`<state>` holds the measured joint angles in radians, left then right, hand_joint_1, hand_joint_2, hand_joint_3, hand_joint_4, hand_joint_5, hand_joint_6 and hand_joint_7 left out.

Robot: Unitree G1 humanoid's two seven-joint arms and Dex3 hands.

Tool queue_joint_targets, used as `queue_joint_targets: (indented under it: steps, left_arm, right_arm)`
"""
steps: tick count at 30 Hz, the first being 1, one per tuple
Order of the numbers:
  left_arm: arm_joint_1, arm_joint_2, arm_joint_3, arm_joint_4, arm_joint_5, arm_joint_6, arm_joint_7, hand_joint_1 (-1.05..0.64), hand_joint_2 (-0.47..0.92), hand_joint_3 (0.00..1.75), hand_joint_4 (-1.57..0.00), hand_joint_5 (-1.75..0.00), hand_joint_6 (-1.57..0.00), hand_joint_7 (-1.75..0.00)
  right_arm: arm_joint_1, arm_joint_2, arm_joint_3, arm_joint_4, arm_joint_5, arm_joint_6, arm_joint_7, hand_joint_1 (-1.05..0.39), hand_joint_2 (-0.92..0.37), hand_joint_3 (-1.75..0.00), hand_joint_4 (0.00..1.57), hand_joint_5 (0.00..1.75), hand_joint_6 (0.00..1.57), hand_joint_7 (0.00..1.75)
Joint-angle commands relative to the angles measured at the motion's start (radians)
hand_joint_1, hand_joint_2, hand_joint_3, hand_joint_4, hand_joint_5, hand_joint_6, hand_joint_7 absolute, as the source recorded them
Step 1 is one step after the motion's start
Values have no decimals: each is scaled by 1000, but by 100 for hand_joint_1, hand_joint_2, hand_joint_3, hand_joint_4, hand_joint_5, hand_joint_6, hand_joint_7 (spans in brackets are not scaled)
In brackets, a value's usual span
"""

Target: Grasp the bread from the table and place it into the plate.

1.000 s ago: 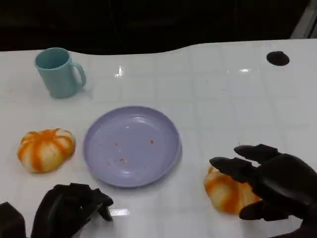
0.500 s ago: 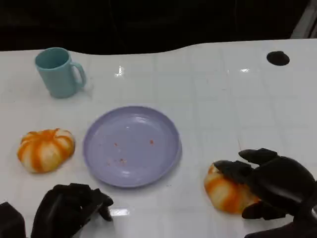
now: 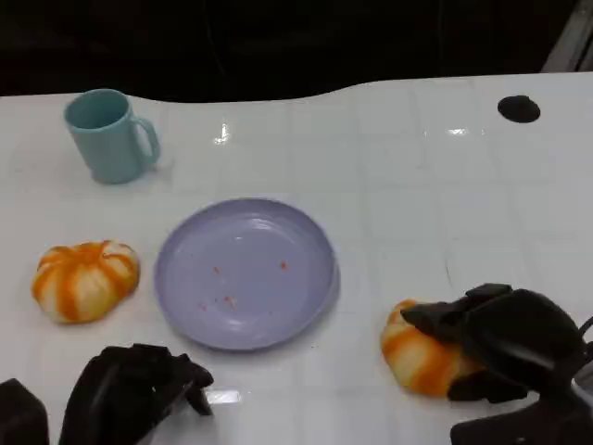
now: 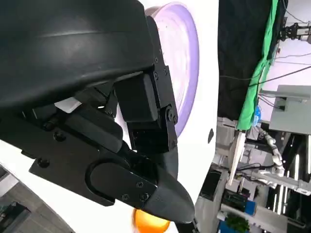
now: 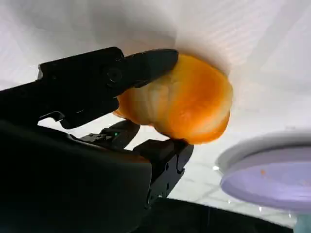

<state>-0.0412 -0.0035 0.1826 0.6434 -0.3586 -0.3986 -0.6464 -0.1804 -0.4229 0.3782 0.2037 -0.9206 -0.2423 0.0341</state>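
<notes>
Right hand [image 3: 505, 341] sat low at the near right of the white table [image 3: 417, 185], fingers wrapped around the orange-and-white bread [image 3: 419, 357]; the right wrist view showed the bread [image 5: 182, 109] between an upper finger and lower fingers [image 5: 165, 158], but not yet gripped. Bread still looked to be resting on the table, right of the plate and apart from it, not in it. Purple plate [image 3: 246, 271] sat mid-table, with a few small crumbs on it; its rim also showed in the right wrist view [image 5: 262, 170] and in the left wrist view [image 4: 187, 63]. Left hand [image 3: 134, 389] hung at the near left above the table, fingers curled in, nothing in it, just in front of the plate's near-left edge. A second orange-striped bun [image 3: 85, 279] sat left of the plate, close but not touching. Teal mug [image 3: 109, 135] stood upright at the far left, handle facing right. A small black round spot [image 3: 519, 108] was on the table at the far right.
</notes>
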Motion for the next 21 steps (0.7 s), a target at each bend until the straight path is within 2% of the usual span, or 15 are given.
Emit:
queue_joint_targets:
  steps: [1, 2, 4, 6, 9, 13, 17, 21]
  left_arm:
    - [11, 9, 5, -9, 6, -4, 15, -105, 82, 0, -77, -164, -157, -18]
    - [11, 9, 5, -10, 6, -2, 16, -105, 82, 0, -77, -164, -157, -18]
    - [11, 9, 5, -11, 5, 0, 16, -105, 82, 0, -78, -164, -157, -18]
    - [10, 9, 5, -9, 4, 0, 14, -105, 82, 0, -78, -164, -157, -18]
    - [9, 8, 6, -5, 4, -3, 11, -105, 82, 0, -78, -164, -157, -18]
    - [9, 6, 6, -8, 0, 4, 13, -105, 81, 0, -78, -164, -157, -18]
    - [10, 6, 5, -8, 4, -2, 13, -105, 82, 0, -78, -165, -157, -18]
    - [11, 5, 3, -10, 7, -5, 14, -105, 82, 1, -77, -165, -157, -18]
  right_arm:
    - [-33, 7, 17, 85, 20, -33, -85, -28, -92, -49, 77, 168, 90, 89]
    - [-40, 10, 21, 98, 20, -39, -104, -28, -92, -50, 77, 171, 83, 110]
    - [-49, 12, 28, 114, 21, -44, -127, -28, -92, -53, 75, 174, 74, 130]
    - [-57, 16, 35, 133, 14, -53, -176, -28, -91, -54, 75, 174, 70, 141]
    - [-67, 27, 40, 167, 13, -76, -277, -28, -87, -54, 75, 175, 68, 146]
    - [-90, 55, 35, 244, 24, -137, -452, -22, -72, -60, 79, 175, 62, 170]
    - [-114, 85, 22, 298, 70, -212, -554, -16, -53, -92, 84, 175, 64, 172]
    - [-123, 122, -2, 320, 173, -277, -550, -13, -37, -118, 90, 175, 78, 152]
